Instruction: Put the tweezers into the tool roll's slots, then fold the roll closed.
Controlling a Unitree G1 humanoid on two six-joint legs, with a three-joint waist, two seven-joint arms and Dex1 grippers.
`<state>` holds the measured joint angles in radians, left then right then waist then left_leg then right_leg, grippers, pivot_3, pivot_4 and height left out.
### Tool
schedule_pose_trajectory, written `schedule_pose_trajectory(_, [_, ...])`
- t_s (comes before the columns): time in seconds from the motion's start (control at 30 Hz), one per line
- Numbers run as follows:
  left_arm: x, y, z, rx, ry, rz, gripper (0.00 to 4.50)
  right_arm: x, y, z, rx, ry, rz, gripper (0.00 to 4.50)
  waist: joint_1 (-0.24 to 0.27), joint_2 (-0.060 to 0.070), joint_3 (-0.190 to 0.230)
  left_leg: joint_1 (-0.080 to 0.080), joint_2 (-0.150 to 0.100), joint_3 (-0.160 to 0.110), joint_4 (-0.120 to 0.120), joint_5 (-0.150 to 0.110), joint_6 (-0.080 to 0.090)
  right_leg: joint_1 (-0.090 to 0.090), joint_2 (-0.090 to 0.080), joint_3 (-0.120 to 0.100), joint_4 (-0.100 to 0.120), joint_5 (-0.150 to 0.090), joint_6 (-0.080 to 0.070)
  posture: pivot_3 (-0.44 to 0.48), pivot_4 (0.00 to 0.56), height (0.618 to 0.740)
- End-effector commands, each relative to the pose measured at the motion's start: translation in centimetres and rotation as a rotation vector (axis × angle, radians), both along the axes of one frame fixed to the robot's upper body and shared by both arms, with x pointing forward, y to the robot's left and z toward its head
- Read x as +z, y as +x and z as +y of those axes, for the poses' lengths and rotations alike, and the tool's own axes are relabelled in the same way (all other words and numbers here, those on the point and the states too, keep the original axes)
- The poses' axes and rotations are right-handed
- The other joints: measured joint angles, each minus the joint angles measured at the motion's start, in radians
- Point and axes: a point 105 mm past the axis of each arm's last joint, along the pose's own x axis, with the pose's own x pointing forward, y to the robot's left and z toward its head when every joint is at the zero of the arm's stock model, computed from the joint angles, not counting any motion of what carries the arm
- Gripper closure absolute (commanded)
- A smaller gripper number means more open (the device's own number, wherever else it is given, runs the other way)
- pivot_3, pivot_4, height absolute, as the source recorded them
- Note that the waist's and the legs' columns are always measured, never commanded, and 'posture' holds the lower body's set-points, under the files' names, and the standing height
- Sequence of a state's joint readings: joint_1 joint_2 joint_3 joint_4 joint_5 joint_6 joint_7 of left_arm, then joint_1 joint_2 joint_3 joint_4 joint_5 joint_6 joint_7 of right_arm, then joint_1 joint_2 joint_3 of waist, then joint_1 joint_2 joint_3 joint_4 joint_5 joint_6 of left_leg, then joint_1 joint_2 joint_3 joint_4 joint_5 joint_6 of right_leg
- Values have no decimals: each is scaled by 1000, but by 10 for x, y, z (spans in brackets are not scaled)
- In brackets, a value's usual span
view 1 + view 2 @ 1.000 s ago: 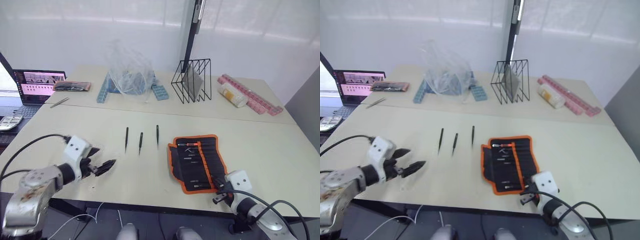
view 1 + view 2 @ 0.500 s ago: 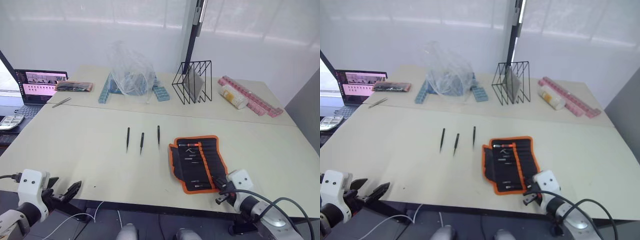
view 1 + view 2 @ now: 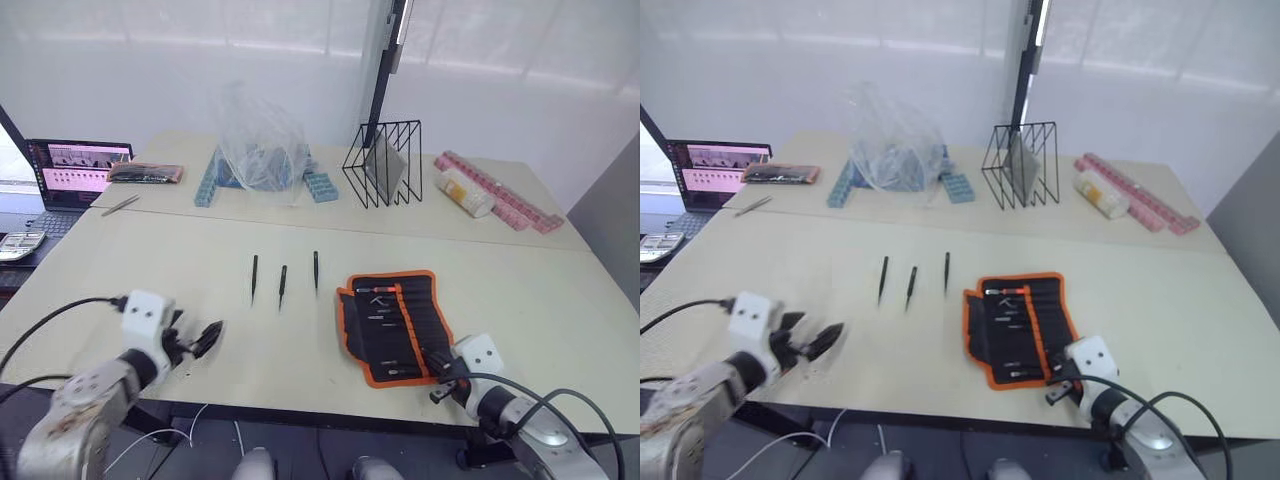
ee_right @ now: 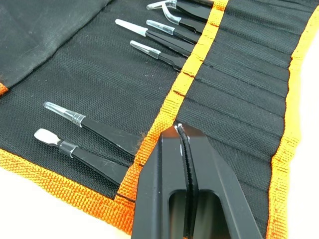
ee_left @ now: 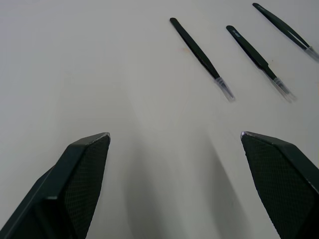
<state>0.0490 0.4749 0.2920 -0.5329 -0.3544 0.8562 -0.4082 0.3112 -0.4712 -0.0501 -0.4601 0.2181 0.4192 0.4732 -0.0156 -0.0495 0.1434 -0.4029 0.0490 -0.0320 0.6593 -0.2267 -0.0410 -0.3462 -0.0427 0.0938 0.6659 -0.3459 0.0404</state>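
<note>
Three slim black pointed tweezers [image 3: 283, 285] lie loose beside the black orange-edged fabric tool roll [image 3: 392, 324], unfolded with several slots filled. Left hand [image 3: 207, 338] spread empty; right hand [image 4: 185, 164] clenched, empty, over the roll.

Bright, even daylight falls from the white window wall [image 3: 300, 60] behind the table [image 3: 150, 270]; shadows stay soft, and the left arm [image 3: 90, 390] shows motion blur.

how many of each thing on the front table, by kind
loose black tweezers: 3
tool roll, open: 1
total: 4
</note>
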Motion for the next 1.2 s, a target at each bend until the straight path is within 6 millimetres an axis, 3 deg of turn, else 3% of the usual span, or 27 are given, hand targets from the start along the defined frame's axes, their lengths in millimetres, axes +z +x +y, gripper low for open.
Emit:
schedule_pose_trajectory(0.03, [-5, 12, -10, 10, 24, 4, 39, -37, -13, -11, -61, -24, 163, 4500, -4, 0, 0, -1, 0, 0, 0, 0, 0, 0, 0, 0, 0, 0, 0, 0, 150, 705])
schedule_pose_trajectory(0.2, [-19, 33, -24, 37, 64, 30, 39, -34, -13, -11, -75, -22, 152, 4500, 3, 0, 0, -1, -1, 0, -1, 0, 0, -1, 0, 0, 0, 0, 0, 0, 150, 705])
schedule_pose_trajectory(0.5, [-25, 61, -46, 48, 44, 33, 39, -33, -13, -12, -89, -22, 145, 4500, 7, 3, -1, 4, -2, -1, 0, 0, 0, 6, 0, 0, -2, 1, 2, 0, 150, 705])
schedule_pose_trajectory(0.67, [-25, 59, -48, 46, 27, 38, 39, -32, -14, -12, -92, -25, 141, 4500, 6, 5, -3, 6, -3, -1, 0, 0, 0, 9, -1, 0, -2, 0, 2, 0, 150, 705])
schedule_pose_trajectory(0.9, [-20, 33, -51, -10, 17, 60, 39, -32, -14, -11, -91, -25, 135, 4500, 3, 7, -3, 5, -2, -1, -1, -1, -1, 9, -1, 0, -4, 0, 2, 0, 150, 705])
schedule_pose_trajectory(1.2, [-27, 44, -63, 33, -34, 67, 39, -32, -13, -10, -87, -23, 136, 4500, 7, 7, -3, 5, -3, -1, -1, -1, -1, 9, -1, 0, -4, 0, 3, 0, 150, 705])
